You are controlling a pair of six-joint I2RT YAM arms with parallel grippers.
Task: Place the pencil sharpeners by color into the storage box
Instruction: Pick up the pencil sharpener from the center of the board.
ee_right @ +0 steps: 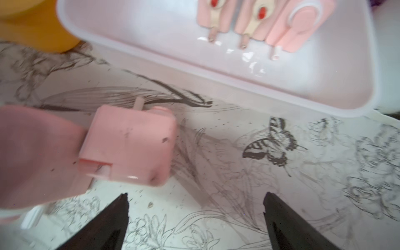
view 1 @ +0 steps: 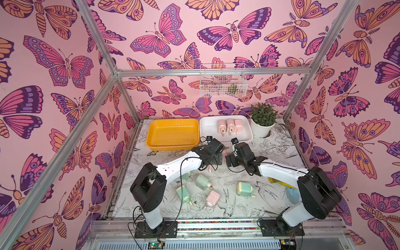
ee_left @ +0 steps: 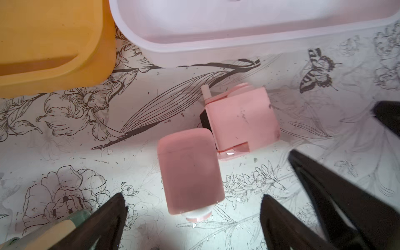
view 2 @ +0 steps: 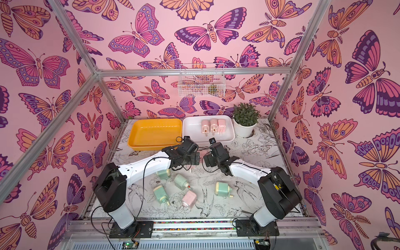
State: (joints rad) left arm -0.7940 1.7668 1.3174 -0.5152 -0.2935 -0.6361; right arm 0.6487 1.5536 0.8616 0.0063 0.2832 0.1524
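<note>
Left gripper (ee_left: 192, 218) fingers stood nearest the lens in the left wrist view, spread wide and empty, straddling a rounded pink sharpener (ee_left: 190, 173) lying on the printed table cover (ee_left: 65, 134). A second, boxier pink sharpener (ee_left: 242, 121) lay touching it, toward the white tray (ee_left: 249, 41). Right gripper (ee_right: 195, 203) was also splayed open, holding nothing, with that boxy sharpener just off to one side of its fingers in its own view.

Three pink sharpeners (view 1: 229, 126) already sat side by side in the white tray. Yellow tray (view 1: 173, 134) was empty. Four green sharpeners showed on the table nearer the arm bases, one (view 1: 245, 189) standing alone, and another pink one (view 1: 211, 198) lay among them.

Risks, as judged:
- The two pink sharpeners touched; closing on one would likely shove or drag the other.
- Both wrists crowded the same patch; fingers could collide.
- Smooth rounded shell might slip or twist in the pinch.
- Crank stubs could catch the tray rim on delivery.
</note>
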